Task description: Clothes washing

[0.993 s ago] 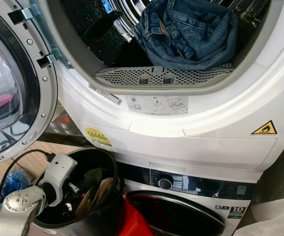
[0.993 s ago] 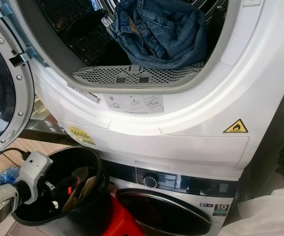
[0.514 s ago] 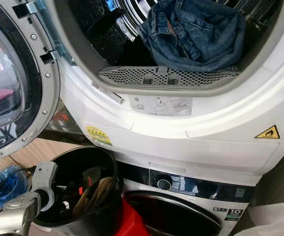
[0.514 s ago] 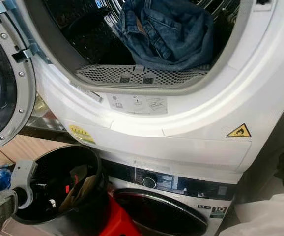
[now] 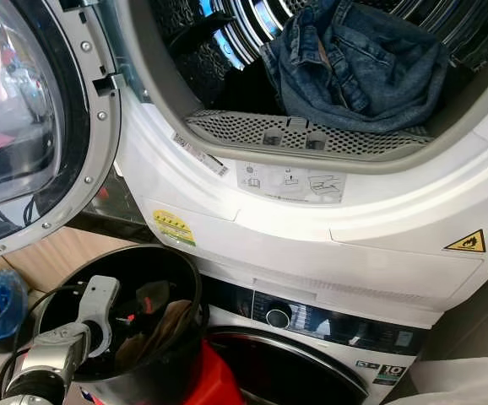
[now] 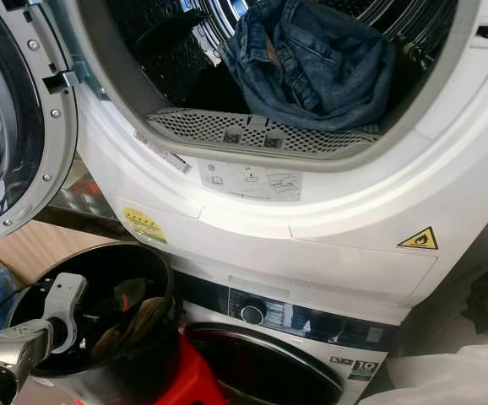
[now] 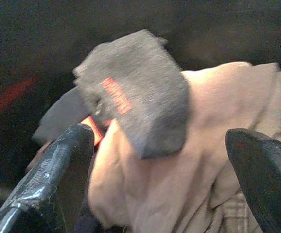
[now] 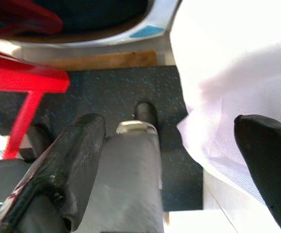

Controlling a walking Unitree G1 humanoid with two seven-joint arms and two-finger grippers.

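Left wrist view: left gripper (image 7: 160, 160) fingers wide, empty, over tan garment (image 7: 179, 194) in black bin (image 5: 172, 270), frame lower left. Step: pick. Next: descend, pinch cloth. Right gripper (image 8: 169, 165) wide, idle.

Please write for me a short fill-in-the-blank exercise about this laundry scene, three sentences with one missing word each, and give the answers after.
1. The denim jeans lie inside the upper machine's ____.
2. The left pincer, its fingers apart, reaches into the black bucket toward a grey sock and a ____ coloured garment.
3. The round door of the upper machine stands ____.

Missing words: drum; beige; open
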